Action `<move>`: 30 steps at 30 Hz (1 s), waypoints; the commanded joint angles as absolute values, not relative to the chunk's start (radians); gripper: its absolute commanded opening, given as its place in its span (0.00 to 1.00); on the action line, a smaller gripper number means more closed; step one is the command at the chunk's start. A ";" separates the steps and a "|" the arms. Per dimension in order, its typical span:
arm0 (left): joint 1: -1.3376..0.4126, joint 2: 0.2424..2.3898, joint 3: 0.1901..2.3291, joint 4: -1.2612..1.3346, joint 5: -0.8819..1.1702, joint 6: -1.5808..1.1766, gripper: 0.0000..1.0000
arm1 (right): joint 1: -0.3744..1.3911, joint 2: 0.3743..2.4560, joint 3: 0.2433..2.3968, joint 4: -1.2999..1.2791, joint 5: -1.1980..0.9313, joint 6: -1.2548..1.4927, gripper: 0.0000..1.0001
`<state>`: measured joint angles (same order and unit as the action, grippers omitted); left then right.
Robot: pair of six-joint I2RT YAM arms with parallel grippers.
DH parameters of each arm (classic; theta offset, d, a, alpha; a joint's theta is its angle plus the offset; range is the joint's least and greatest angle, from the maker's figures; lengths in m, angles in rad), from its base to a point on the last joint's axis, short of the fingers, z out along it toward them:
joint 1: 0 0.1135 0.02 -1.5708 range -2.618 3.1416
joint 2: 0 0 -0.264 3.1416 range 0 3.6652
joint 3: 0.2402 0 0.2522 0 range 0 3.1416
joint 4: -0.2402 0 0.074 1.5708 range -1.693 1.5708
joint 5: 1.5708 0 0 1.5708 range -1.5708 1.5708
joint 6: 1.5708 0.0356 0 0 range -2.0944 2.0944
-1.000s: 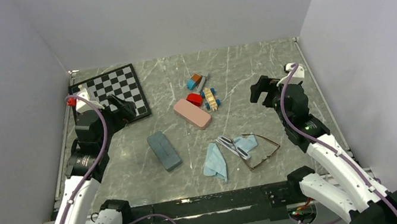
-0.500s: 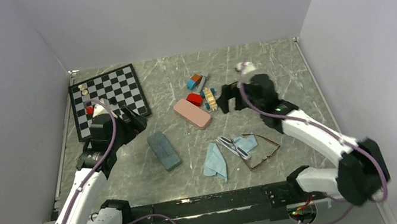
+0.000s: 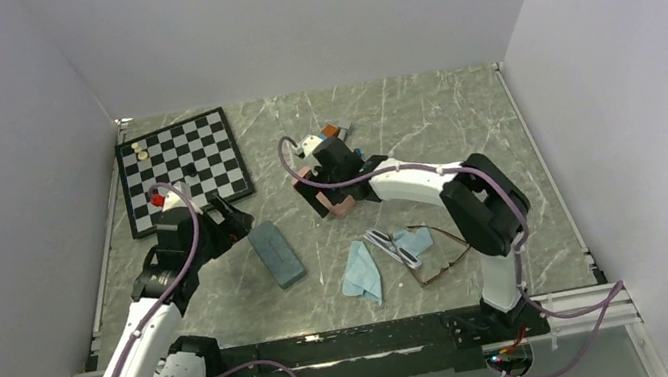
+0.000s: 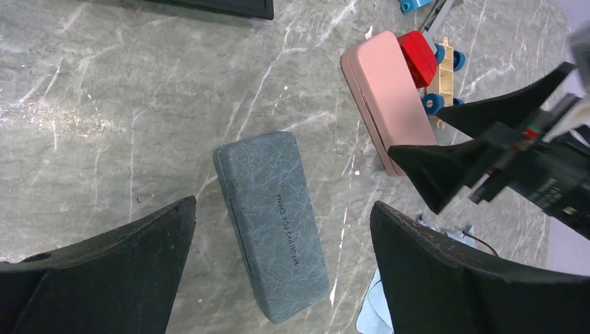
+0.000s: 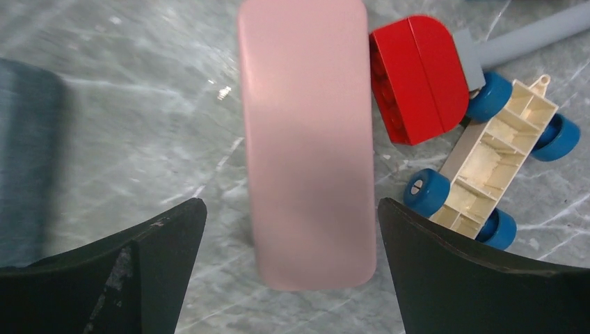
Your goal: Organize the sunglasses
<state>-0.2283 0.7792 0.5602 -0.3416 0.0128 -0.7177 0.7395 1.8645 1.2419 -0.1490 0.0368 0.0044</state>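
The pale-framed sunglasses [image 3: 394, 247] lie folded at the front centre, partly on a light blue cloth [image 3: 414, 239]. The reddish-brown sunglasses [image 3: 443, 253] lie open just to their right. Neither gripper is near them. My left gripper [image 3: 235, 216] is open and empty, well above the table beside the slate-blue case [image 3: 277, 253]. In the left wrist view this gripper [image 4: 284, 207] has its jaws spread wide on either side of that case [image 4: 275, 223]. My right gripper [image 3: 322, 190] is open above the pink case [image 3: 345, 206]. In the right wrist view it [image 5: 290, 205] straddles the pink case's [image 5: 306, 139] near end.
A chessboard [image 3: 184, 162] with a few pieces lies at the back left. A red block [image 5: 417, 76] and a blue-wheeled toy cart [image 5: 487, 167] sit right beside the pink case. More toy blocks [image 3: 331, 132] lie behind. A second blue cloth [image 3: 361, 273] lies at the front centre.
My right arm has swung from the right side across to the left, over the pink case. My left gripper has moved forward and right toward the slate-blue case.
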 commanded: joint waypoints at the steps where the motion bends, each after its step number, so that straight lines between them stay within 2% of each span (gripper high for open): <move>1: -0.232 0.792 0.558 -0.312 0.031 -0.701 0.99 | 0.733 1.941 1.310 -0.202 0.108 -0.051 1.00; 8: -0.232 0.821 0.566 -0.302 0.034 -0.695 0.99 | 0.732 2.006 1.351 -0.214 0.128 -0.045 0.99; 12: -0.232 0.829 0.566 -0.300 0.035 -0.695 0.99 | 0.732 2.003 1.351 -0.204 0.111 -0.020 0.95; 14: -0.232 0.832 0.567 -0.293 0.036 -0.693 0.99 | 0.732 1.997 1.356 -0.210 0.091 -0.010 0.89; 16: -0.232 0.836 0.568 -0.286 0.039 -0.691 0.99 | 0.730 1.988 1.355 -0.217 0.067 -0.006 0.78; 19: -0.232 0.839 0.576 -0.283 0.048 -0.682 0.99 | 0.730 1.953 1.351 -0.224 0.040 0.023 0.53; 22: -0.232 0.833 0.586 -0.247 0.090 -0.663 0.99 | 0.730 1.868 1.327 -0.210 0.006 0.091 0.38; 26: -0.232 0.806 0.586 -0.056 0.248 -0.645 0.99 | 0.711 1.684 1.258 -0.171 -0.104 0.212 0.32; 30: -0.233 0.813 0.579 0.223 0.486 -0.677 0.99 | 0.623 1.483 1.127 -0.033 -0.384 0.385 0.28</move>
